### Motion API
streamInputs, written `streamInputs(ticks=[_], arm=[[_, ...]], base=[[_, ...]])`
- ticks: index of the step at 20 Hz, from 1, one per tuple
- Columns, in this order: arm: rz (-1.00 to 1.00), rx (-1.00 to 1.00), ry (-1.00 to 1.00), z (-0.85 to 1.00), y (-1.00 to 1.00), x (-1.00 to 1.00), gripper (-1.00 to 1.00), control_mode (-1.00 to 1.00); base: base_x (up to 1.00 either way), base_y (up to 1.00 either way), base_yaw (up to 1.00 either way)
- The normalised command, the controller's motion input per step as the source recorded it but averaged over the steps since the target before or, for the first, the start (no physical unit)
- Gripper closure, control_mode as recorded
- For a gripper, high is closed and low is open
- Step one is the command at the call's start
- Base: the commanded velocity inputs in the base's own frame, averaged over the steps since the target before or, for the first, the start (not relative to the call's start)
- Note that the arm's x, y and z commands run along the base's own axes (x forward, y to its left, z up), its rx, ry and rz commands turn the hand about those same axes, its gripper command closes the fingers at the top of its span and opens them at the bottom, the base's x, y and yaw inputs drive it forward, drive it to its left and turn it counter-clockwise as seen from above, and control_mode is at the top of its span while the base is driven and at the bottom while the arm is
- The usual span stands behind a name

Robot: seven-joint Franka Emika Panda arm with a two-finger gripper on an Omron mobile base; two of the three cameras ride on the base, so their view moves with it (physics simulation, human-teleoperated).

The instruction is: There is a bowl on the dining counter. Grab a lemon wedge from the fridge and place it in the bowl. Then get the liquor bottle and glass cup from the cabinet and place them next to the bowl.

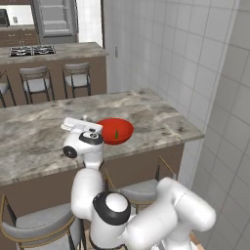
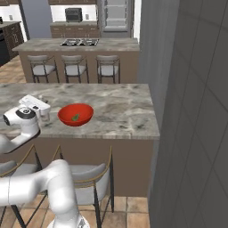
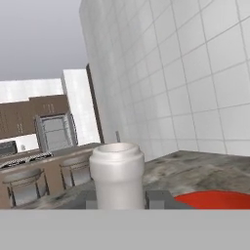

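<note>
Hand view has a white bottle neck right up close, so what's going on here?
The arm is at the dining counter, and its gripper is shut on the liquor bottle, whose pale neck stands between the fingers. The red bowl sits on the counter right beside it, with the lemon wedge already inside. The bottle looks about to be set down next to the bowl.

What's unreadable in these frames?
- Liquor bottle: hand view cuts off everything below its neck; the label is out of frame.
- Gripper: in both base views the white hand covers the fingers, so contact with the dining counter can't be judged.
- Lemon wedge: a tiny speck in the bowl; shape unclear.
- Bowl: hand view's bottom edge crops it.
</note>
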Motion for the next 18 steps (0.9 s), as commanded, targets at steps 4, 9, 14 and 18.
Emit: streamInputs(ticks=[4,9,14,18], arm=[[0.00,-0.05,0.00,-0.30,0.00,0.38,1.00,-1.00],[0.00,-0.02,0.00,-0.26,0.02,0.47,1.00,-1.00],[0.00,0.00,0.00,-0.25,0.14,0.43,1.00,-1.00],[0.00,0.00,0.00,-0.26,0.27,0.30,1.00,-1.00]], base=[[0.00,0.00,0.00],[0.00,0.00,0.00],[0.00,0.00,0.00],[0.00,0.00,0.00]])
